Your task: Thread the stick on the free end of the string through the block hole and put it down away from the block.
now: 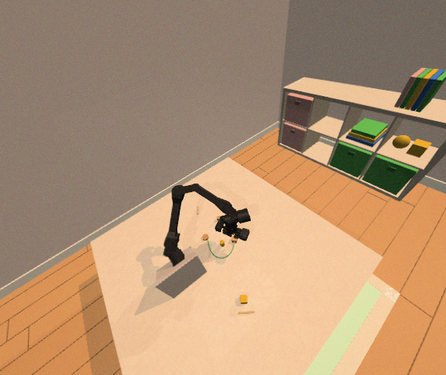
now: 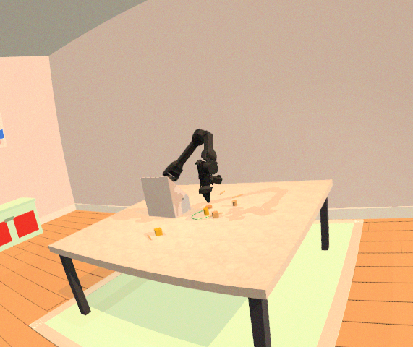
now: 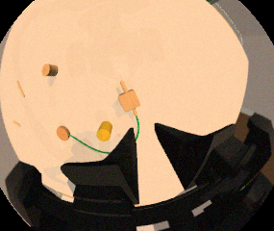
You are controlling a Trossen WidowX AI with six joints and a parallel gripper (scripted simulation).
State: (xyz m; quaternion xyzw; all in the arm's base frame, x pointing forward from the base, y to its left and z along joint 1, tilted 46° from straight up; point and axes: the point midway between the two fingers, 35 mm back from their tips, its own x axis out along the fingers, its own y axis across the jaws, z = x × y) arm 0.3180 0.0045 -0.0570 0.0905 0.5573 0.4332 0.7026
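Observation:
The wooden block (image 1: 233, 241) (image 2: 215, 215) (image 3: 129, 100) sits on the table. In the wrist view the stick (image 3: 123, 87) lies through its hole: one end shows beyond the far side, and a short end shows at the near side. The green string (image 1: 220, 257) (image 2: 192, 215) (image 3: 138, 127) runs from the near end in a curve to the round button (image 1: 205, 237) (image 2: 208, 206) (image 3: 62, 133). My gripper (image 2: 208, 202) (image 3: 143, 129) is partly open and empty, above the table near the block. Its fingertips are hidden in the top view.
A yellow cylinder (image 1: 222, 243) (image 2: 206, 211) (image 3: 105, 131) stands between button and block. A brown cylinder (image 1: 218, 218) (image 2: 234, 203) (image 3: 50, 70) and loose sticks (image 2: 237, 196) (image 3: 20, 89) lie farther back. A yellow cube (image 1: 243, 298) (image 2: 158, 231), another stick (image 1: 246, 312) and a grey box (image 1: 182, 278) (image 2: 158, 197) are also there.

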